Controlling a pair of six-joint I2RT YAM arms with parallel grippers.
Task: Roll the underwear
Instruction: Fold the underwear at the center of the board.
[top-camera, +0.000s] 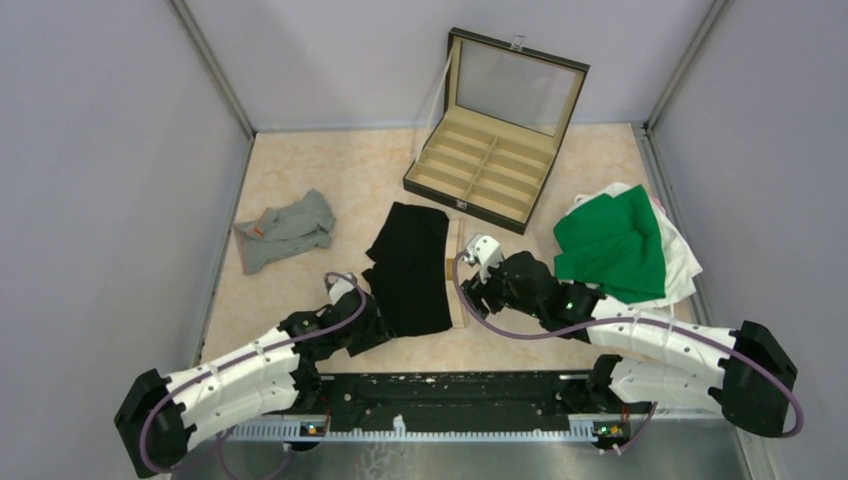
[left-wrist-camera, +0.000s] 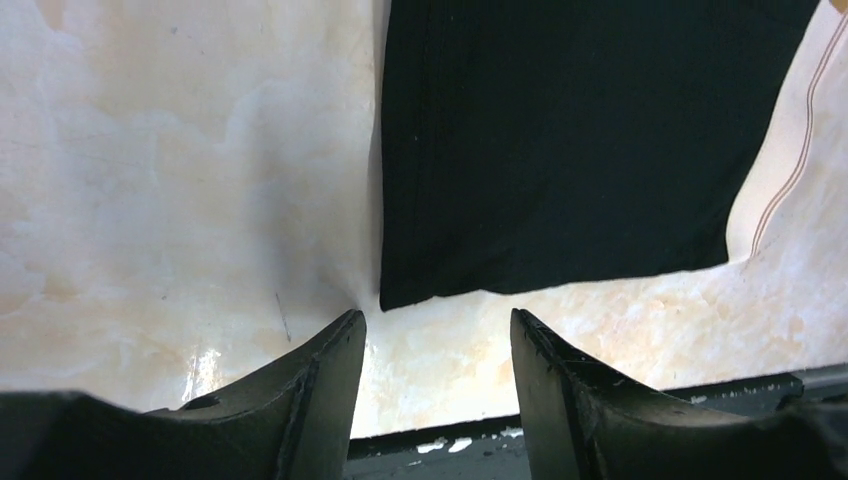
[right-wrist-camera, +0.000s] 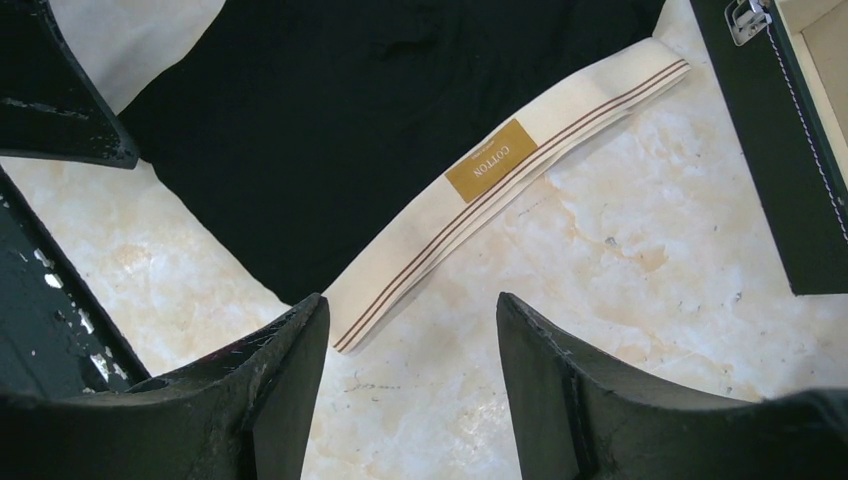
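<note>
The black underwear lies flat at the table's middle, with a cream striped waistband along its right edge. The grey underwear with an orange label lies crumpled at the left. My left gripper is open and empty. In the left wrist view it sits low, just short of the black garment's near left corner. My right gripper is open and empty. In the right wrist view it sits at the waistband's near end, its left fingertip beside it.
An open compartmented case with a raised glass lid stands at the back; its dark wall shows in the right wrist view. A pile of green and white clothes lies at the right. Walls enclose the table.
</note>
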